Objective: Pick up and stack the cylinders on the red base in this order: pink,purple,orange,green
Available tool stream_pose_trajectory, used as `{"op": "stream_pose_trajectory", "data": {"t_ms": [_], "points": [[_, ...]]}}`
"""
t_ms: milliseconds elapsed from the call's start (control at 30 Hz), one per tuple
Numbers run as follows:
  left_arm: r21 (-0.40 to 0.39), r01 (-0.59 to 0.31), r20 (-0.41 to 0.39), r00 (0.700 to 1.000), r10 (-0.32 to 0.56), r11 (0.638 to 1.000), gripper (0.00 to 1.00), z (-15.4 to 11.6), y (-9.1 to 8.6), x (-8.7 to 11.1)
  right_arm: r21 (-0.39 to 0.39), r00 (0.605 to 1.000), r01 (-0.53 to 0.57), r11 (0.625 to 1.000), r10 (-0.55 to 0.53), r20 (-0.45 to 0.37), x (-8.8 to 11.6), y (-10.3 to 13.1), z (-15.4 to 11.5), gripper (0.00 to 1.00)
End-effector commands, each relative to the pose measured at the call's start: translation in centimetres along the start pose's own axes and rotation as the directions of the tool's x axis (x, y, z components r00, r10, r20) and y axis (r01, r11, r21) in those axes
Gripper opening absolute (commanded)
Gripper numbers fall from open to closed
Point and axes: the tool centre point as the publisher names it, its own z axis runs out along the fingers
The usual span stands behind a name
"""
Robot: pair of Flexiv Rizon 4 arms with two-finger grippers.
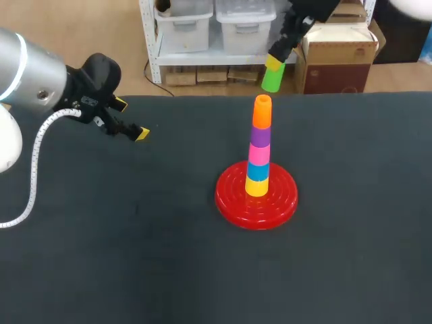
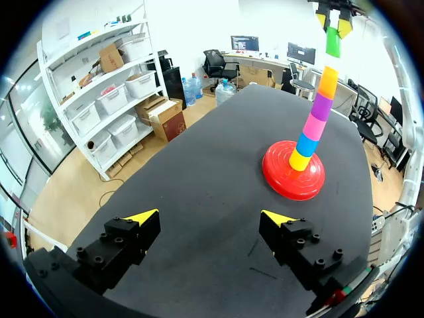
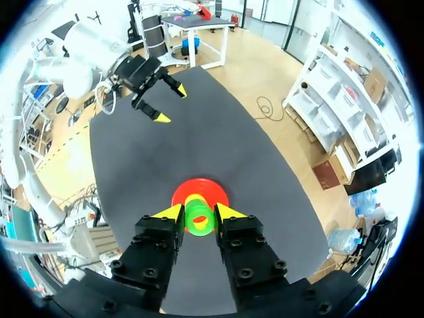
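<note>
The red base (image 1: 283,199) is a round, glossy plastic disc w/ concentric ridges. It stands on the matte black bench (image 1: 135,256), a bit right of the middle. On it rises a slim, slightly tapering tower of smooth plastic pieces: yellow cylinder (image 1: 256,187) at the bottom, then blue cylinder (image 1: 257,171), pink cylinder (image 1: 258,153), purple cylinder (image 1: 260,136) & orange cylinder (image 1: 262,113) on top, whose upper end is open and hollow. The right end effector (image 1: 274,64) is clenched on the green cylinder (image 1: 273,79), one yellow-tipped finger on each side, and holds it in the air over the tower, apart from the orange piece. In the right wrist view the green cylinder (image 3: 199,218) shows as a hollow ring btw. the fingers, w/ the red base (image 3: 199,184) directly under it. The left end effector (image 1: 130,118) is released, w/ its black, blocky fingers spread wide and nothing btw. them. It hovers over the far left part of the bench, well apart from the base.
</note>
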Motion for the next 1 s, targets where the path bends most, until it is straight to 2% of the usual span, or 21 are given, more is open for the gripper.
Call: {"op": "stream_pose_trajectory", "data": {"t_ms": [33, 1000], "points": [[-0.001, 0.0, 0.0, 1.0, 0.0, 1.0, 1.0, 0.0, 0.0, 0.0, -0.015, 0.999, 0.016, 1.0, -0.017, -0.043, -0.6, -0.3, -0.4, 0.0], [-0.001, 0.0, 0.0, 1.0, 0.0, 1.0, 1.0, 0.0, 0.0, 0.0, 0.006, 0.983, 0.11, 0.994, -0.108, -0.148, -0.6, 1.0, 2.0, 0.0]]}}
